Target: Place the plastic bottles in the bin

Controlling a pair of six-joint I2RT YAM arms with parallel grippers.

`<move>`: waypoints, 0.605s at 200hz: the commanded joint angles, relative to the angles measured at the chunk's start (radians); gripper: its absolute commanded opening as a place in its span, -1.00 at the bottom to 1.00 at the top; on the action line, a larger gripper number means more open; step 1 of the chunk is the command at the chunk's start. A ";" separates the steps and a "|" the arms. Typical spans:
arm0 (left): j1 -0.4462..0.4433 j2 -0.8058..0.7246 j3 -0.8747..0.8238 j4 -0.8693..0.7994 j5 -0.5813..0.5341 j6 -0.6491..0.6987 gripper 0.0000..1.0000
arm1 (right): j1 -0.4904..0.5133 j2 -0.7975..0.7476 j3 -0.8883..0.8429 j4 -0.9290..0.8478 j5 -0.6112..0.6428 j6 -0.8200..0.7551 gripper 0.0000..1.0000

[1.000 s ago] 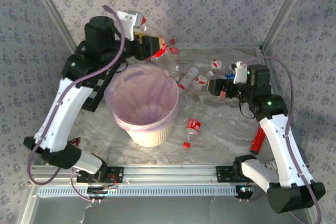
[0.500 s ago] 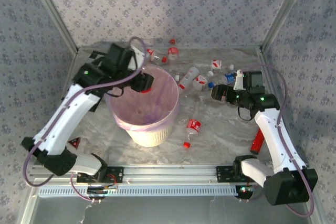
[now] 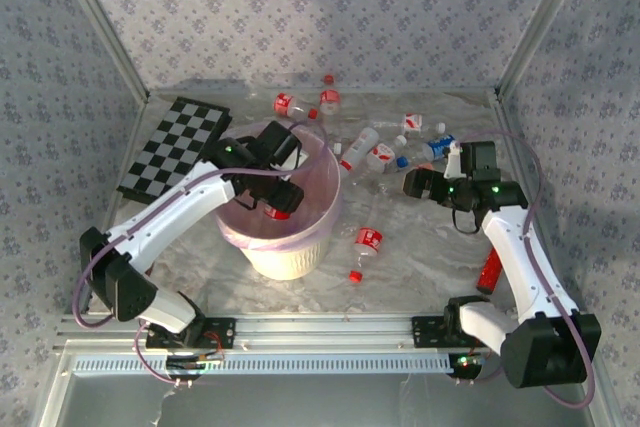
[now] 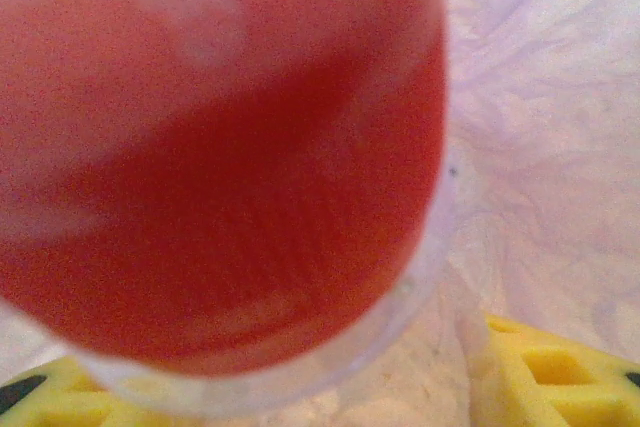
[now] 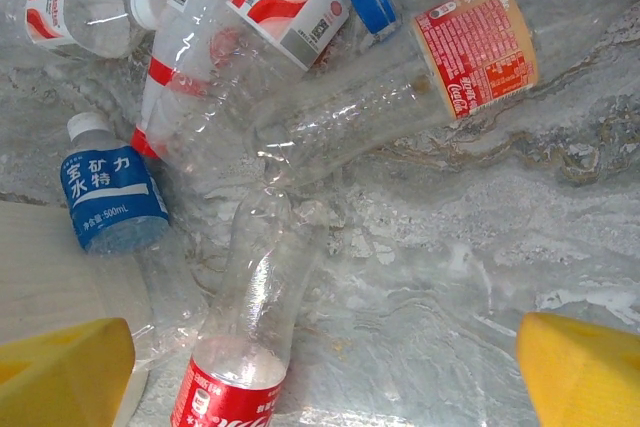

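Down into the mouth of the bin (image 3: 322, 239) goes the left gripper (image 3: 281, 196), which half a second ago was level with the far rim; the arm now folds low, uncovering a chequered board (image 3: 170, 149) at the far left corner of the worktop (image 3: 425, 259). Its fingers are closed about a red-labelled bottle (image 4: 220, 147), which crowds the left wrist camera, with the pink liner (image 4: 545, 137) right behind it. Holding the bottle this far inside the rim looks deliberate: let go from here, it should fall into the bag and not bounce off the edge.

Over by the right edge, the right gripper (image 3: 418, 185) has come lower. It hangs above the loose bottles (image 3: 378, 155) with its fingers spread wide and nothing between them, seemingly lining up on a clear one with a red label that lies beneath it (image 5: 250, 317). A blue-labelled bottle (image 5: 110, 194) lies just to one side. Two more bottles (image 3: 300, 104) rest near the far edge, and another (image 3: 368, 239) lies just beside the bin towards the near edge. A red bar (image 3: 490, 269) lies near the right edge.

Most bottles are not yet binned, so the task seems early.
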 commanded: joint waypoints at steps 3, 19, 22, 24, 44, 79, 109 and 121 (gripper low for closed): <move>-0.001 -0.057 -0.045 0.090 0.014 -0.042 -0.78 | -0.008 -0.014 0.007 -0.050 -0.010 0.034 0.99; 0.000 -0.076 -0.081 0.134 0.030 -0.056 -0.44 | -0.009 -0.033 0.003 -0.076 -0.043 0.069 0.97; 0.000 -0.078 -0.085 0.140 0.033 -0.058 -0.37 | -0.009 -0.038 0.000 -0.080 -0.052 0.078 0.97; 0.000 -0.079 -0.087 0.142 0.035 -0.058 -0.33 | -0.008 -0.041 -0.002 -0.083 -0.058 0.085 0.97; 0.002 -0.078 -0.089 0.153 0.037 -0.060 -0.05 | 0.008 -0.070 -0.051 -0.104 -0.117 0.144 0.94; 0.006 -0.085 -0.071 0.149 0.043 -0.061 0.37 | 0.120 -0.116 -0.162 -0.092 -0.109 0.253 0.78; 0.008 -0.107 -0.062 0.137 0.037 -0.061 0.62 | 0.229 -0.070 -0.211 0.002 -0.068 0.323 0.66; 0.007 -0.117 -0.057 0.130 0.036 -0.061 0.72 | 0.259 -0.029 -0.213 0.043 -0.054 0.344 0.60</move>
